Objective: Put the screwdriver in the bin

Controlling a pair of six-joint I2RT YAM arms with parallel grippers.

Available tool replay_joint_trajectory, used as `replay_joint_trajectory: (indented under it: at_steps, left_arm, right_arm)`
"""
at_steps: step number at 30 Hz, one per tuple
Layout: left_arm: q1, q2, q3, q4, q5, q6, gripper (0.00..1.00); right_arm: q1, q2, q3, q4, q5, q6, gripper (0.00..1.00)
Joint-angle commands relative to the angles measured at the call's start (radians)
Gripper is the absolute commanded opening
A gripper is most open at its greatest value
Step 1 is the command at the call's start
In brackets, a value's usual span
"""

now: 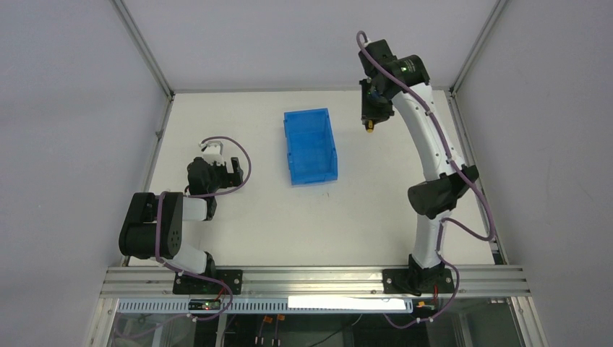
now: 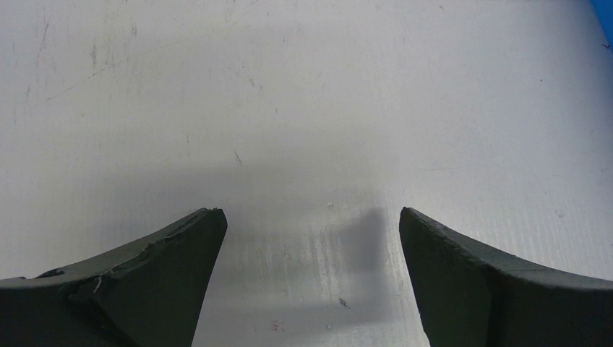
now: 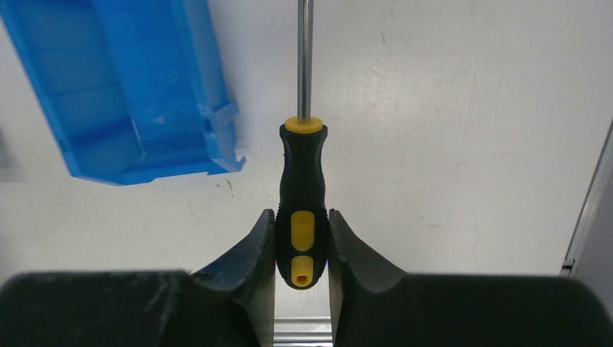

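The blue bin (image 1: 311, 146) stands on the white table at the back middle; it also shows in the right wrist view (image 3: 123, 87) at upper left. My right gripper (image 1: 371, 116) is raised high to the right of the bin's far end and is shut on the screwdriver (image 3: 302, 195), clamping its black and yellow handle; the thin shaft points away from the camera. In the top view only the yellow end of the screwdriver (image 1: 369, 129) shows below the gripper. My left gripper (image 1: 230, 173) is open and empty, low over the table at the left (image 2: 311, 224).
Grey enclosure walls and metal frame posts ring the table. The table's right edge rail (image 3: 589, 202) shows at the side of the right wrist view. A sliver of the bin's blue (image 2: 606, 13) shows at the top right corner of the left wrist view.
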Motion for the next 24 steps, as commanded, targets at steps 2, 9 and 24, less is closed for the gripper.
replay_joint_trajectory:
  at_steps: [2,9,24]
  left_arm:
    - [0.006,-0.012,0.017,0.037,0.001,0.001,0.99]
    - [0.006,-0.013,0.017,0.038,0.002,0.001,0.99]
    - [0.007,-0.013,0.016,0.038,0.001,0.001,0.99]
  right_arm:
    - [0.161,0.169,0.273,-0.121,-0.004,0.057,0.0]
    - [0.321,0.208,0.156,0.155,-0.029,0.081,0.0]
    - [0.321,0.51,-0.123,0.481,-0.042,0.084,0.0]
